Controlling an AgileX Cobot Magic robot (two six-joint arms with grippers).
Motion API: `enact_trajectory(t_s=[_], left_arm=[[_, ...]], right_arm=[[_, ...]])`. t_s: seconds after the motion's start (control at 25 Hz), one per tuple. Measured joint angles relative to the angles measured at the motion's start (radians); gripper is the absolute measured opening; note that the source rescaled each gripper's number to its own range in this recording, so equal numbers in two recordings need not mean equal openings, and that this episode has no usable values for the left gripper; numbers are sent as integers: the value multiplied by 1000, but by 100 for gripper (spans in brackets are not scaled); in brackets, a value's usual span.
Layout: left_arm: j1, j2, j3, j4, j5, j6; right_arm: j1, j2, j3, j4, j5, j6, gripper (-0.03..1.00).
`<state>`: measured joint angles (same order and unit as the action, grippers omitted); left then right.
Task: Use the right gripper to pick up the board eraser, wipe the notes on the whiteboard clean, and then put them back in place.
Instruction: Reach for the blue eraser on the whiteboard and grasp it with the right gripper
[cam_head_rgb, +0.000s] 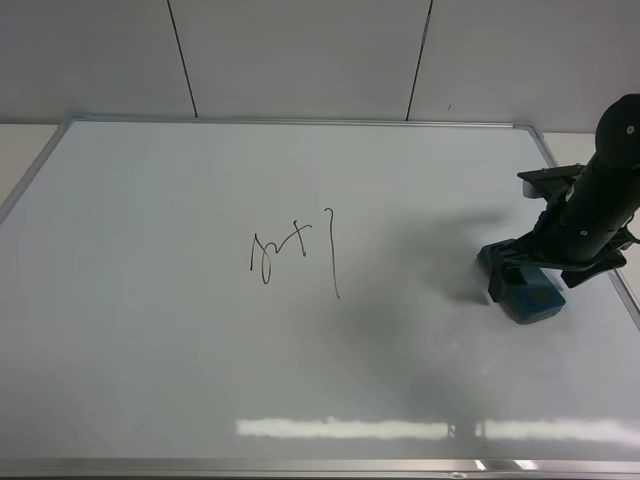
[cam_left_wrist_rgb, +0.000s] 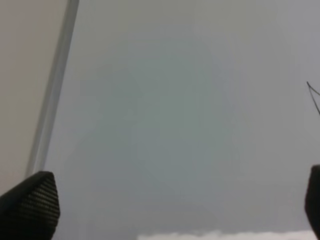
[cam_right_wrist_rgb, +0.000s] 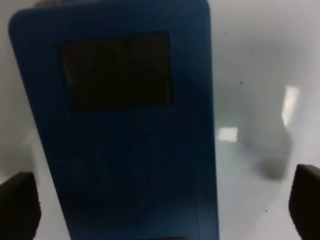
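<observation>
We see the whiteboard (cam_head_rgb: 180, 350) lying flat and filling most of the high view, with its silver frame (cam_head_rgb: 300, 121) closing all four edges. The board eraser (cam_head_rgb: 527, 288) sits on the board close to the right-hand frame. It is well apart from the notes (cam_head_rgb: 292, 255), which lie near the middle. Between the two, the white surface is open, as are the whole left half and the near strip, where a bright band of glare runs.

The right end effector (cam_right_wrist_rgb: 161, 205) hangs over the eraser with its fingers (cam_right_wrist_rgb: 18, 206) spread wide, one on each side of the blue block. A clear gap shows at one finger; at the other we cannot tell whether it touches.

The left end effector (cam_left_wrist_rgb: 172, 205) is also spread wide with nothing between its fingers. It is over open board beside the left frame edge.

Strips of pale table (cam_head_rgb: 18, 150) show past the far corners, and a grey panelled wall (cam_head_rgb: 300, 60) stands behind.
</observation>
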<state>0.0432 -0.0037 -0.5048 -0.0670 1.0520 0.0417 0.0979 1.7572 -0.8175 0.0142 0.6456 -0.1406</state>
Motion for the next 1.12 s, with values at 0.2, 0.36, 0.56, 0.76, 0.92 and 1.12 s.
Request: enact_trajectory(t_s=[0.2, 0.36, 0.56, 0.76, 0.92, 1.12], left_arm=[[0, 0, 0, 0, 0, 0], [0, 0, 0, 0, 0, 0], [0, 0, 0, 0, 0, 0], [0, 0, 0, 0, 0, 0], [0, 0, 0, 0, 0, 0], [0, 0, 0, 0, 0, 0]], right_arm=[[0, 0, 0, 0, -14, -15, 100], [0, 0, 0, 0, -26, -22, 100], [0, 0, 0, 0, -27, -68, 100], [0, 0, 0, 0, -27, -81, 100], [0, 0, 0, 0, -27, -85, 79], [0, 0, 0, -1, -11, -58, 5]])
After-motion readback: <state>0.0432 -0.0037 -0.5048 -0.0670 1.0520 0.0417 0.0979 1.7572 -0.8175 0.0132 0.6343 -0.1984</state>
